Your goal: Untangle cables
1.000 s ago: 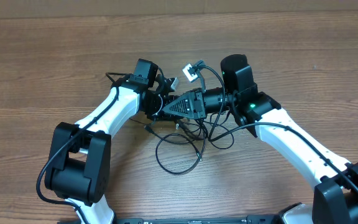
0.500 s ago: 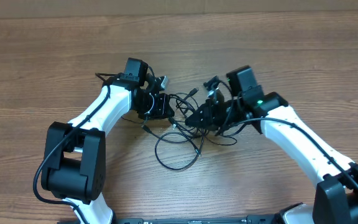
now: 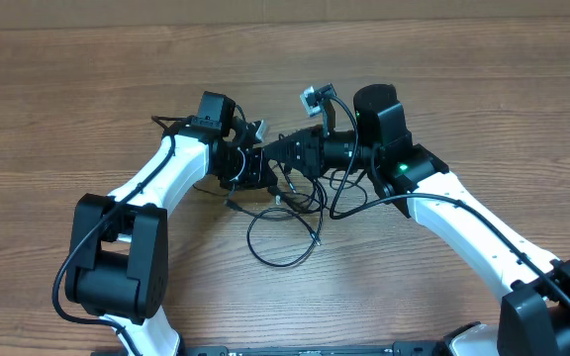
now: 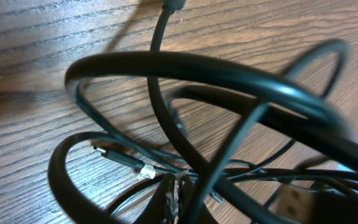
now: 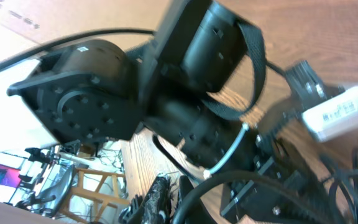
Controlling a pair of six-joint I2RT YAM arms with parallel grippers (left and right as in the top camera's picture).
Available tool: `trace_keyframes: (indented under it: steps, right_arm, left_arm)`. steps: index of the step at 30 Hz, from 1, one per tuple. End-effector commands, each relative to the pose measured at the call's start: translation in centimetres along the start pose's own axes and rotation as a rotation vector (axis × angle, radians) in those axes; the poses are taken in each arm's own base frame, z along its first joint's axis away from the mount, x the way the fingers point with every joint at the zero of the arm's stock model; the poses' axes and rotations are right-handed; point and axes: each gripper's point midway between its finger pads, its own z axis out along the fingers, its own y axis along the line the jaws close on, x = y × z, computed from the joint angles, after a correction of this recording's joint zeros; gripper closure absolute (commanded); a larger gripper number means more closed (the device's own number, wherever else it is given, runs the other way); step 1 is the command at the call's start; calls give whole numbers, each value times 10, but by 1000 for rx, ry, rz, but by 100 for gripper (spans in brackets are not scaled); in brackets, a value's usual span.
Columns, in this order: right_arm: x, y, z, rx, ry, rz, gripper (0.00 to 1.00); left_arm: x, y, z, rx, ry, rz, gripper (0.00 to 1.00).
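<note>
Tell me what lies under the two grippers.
Loose loops of the cables spread on the table beneath the left gripper and right gripper. Where the loops cross is in plain view from overhead.

Left arm (image 3: 171,168), right arm (image 3: 453,208) meet nose to nose above cables (image 3: 305,202); black loops sprawl on wooden table (image 3: 67,79).
</note>
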Motion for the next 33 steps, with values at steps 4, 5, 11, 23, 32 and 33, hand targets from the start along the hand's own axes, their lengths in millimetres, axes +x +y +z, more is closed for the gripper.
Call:
trace_keyframes:
  steps: [4,5,11,23,32,33]
  right_arm:
    - [-35,18,-6,-15,-125,-121,96]
    - [-36,12,-6,12,-136,-92,96]
    - [18,-4,0,58,63,69,96]
    - [56,6,-5,-17,216,113,96]
    - [76,19,-4,-69,293,112,96]
    - [77,19,-4,-69,296,107,96]
  left_arm:
    - [2,1,4,1,11,-8,96]
    - [2,1,4,3,11,-7,96]
    - [-2,6,-1,9,-1,-25,59]
    - [-7,-5,-11,142,-12,-48,59]
    - [-14,-6,-23,221,-32,-129,60]
    - [-15,-3,-26,224,-36,-139,60]
